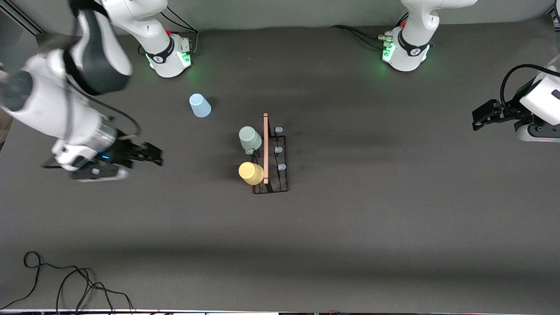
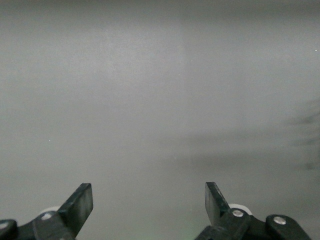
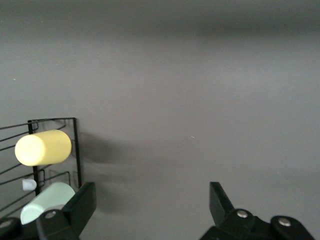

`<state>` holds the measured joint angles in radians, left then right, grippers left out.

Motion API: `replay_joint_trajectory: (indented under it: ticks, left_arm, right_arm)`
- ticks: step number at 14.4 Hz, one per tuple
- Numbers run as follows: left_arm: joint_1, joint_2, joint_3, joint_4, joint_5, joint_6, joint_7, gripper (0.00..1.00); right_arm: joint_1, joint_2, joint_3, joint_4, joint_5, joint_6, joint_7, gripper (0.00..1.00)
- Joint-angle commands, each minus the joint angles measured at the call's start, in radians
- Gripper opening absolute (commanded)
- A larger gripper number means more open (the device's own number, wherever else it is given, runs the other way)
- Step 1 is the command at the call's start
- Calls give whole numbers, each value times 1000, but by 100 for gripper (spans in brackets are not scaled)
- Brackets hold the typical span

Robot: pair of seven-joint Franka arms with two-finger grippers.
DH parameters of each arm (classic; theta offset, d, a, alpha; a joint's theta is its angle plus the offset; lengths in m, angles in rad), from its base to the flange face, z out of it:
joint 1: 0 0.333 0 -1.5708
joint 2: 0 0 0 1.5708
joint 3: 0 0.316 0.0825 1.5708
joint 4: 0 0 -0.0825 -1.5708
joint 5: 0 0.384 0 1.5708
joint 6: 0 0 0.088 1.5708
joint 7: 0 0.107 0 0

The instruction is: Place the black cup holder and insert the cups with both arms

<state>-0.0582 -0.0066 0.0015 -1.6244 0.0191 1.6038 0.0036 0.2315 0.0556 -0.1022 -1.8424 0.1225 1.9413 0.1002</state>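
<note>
The black cup holder (image 1: 276, 168) stands mid-table, its wooden rod handle (image 1: 265, 148) on top. A pale green cup (image 1: 250, 138) and a yellow cup (image 1: 251, 172) sit on pegs on its side toward the right arm's end; both show in the right wrist view, the yellow (image 3: 42, 147) and the green (image 3: 47, 201). The light blue cup (image 1: 200, 105) stands upside down on the table, farther from the front camera than the holder. My right gripper (image 1: 153, 154) is open and empty, apart from the holder. My left gripper (image 1: 480, 117) is open and empty at the left arm's end of the table.
Three pale-tipped pegs (image 1: 278, 149) on the holder's side toward the left arm's end carry nothing. Black cables (image 1: 65, 284) lie at the table's near edge toward the right arm's end. The dark table mat (image 1: 393, 210) spreads around the holder.
</note>
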Motion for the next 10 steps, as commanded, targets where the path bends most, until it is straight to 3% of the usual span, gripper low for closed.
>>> replay_joint_trajectory:
  ticks: [1,6,10]
  left_arm:
    - [0,7,-3,23,13,-24,12,100]
    - [3,5,0,24,12,-21,12,100]
    - [3,5,0,24,12,-18,12,100]
  right_arm:
    - [-94,-72,-2,-29,-10,-68,-115,100]
    - [-194,-46,10,216,-93,-336,-114,100]
    - [-212,-46,16,310,-144,-386,-39,100]
